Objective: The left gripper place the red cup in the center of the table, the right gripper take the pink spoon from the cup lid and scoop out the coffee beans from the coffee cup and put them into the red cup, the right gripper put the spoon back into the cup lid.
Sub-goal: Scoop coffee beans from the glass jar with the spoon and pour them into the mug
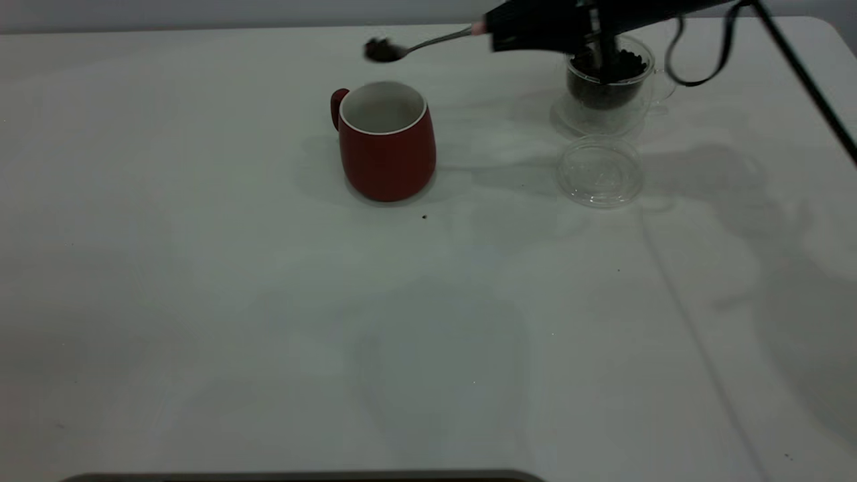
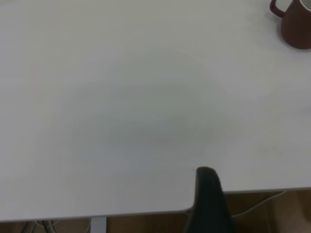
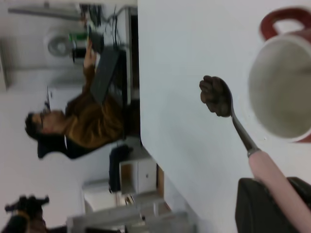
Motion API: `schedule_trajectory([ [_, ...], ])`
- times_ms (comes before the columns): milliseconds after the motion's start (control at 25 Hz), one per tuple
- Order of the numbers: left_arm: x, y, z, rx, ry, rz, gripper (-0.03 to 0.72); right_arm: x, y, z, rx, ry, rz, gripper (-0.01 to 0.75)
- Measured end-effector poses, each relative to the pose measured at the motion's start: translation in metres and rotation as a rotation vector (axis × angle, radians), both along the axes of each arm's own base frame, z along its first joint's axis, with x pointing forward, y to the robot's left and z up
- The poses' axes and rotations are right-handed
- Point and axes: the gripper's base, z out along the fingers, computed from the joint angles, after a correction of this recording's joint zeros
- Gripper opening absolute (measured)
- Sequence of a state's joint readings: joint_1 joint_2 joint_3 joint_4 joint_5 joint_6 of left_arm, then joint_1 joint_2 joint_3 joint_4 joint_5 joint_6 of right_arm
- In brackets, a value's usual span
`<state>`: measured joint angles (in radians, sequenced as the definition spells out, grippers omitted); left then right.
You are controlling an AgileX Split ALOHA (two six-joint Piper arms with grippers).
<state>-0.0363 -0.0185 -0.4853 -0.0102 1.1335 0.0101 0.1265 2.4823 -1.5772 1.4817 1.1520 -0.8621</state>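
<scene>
The red cup (image 1: 386, 142) stands upright near the table's middle, handle to the far left, its white inside bare; it also shows in the right wrist view (image 3: 284, 87) and in a corner of the left wrist view (image 2: 296, 22). My right gripper (image 1: 499, 28) is shut on the pink spoon's handle (image 3: 274, 187). The spoon's bowl (image 1: 383, 50) carries a heap of coffee beans (image 3: 215, 96) and hovers above the cup. The glass coffee cup (image 1: 606, 84) with beans stands at the back right, the clear cup lid (image 1: 599, 171) in front of it. My left gripper (image 2: 209, 194) hangs at the table's edge.
One stray bean (image 1: 424, 216) lies on the white table (image 1: 268, 301) in front of the red cup. The right arm's cable (image 1: 703, 63) loops beside the coffee cup. A person (image 3: 82, 121) sits beyond the table's left end.
</scene>
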Motion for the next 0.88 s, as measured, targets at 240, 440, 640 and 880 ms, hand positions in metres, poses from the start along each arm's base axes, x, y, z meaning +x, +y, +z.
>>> schedule_trajectory([
  [240, 0.0, 0.0, 0.0, -0.001, 0.0, 0.001, 0.587, -0.004, 0.02, -0.006, -0.083, -0.104, 0.046, 0.096],
  [440, 0.0, 0.0, 0.0, -0.001, 0.0, 0.001, 0.587, -0.001, 0.018, -0.01, -0.147, -0.18, 0.044, 0.096],
  [640, 0.0, 0.0, 0.0, -0.001, 0.0, 0.001, 0.587, 0.004, 0.016, -0.013, -0.215, -0.319, 0.066, 0.096],
  [880, 0.0, 0.0, 0.0, -0.001, 0.0, 0.001, 0.587, 0.004, 0.014, -0.004, -0.296, -0.549, 0.193, 0.096],
])
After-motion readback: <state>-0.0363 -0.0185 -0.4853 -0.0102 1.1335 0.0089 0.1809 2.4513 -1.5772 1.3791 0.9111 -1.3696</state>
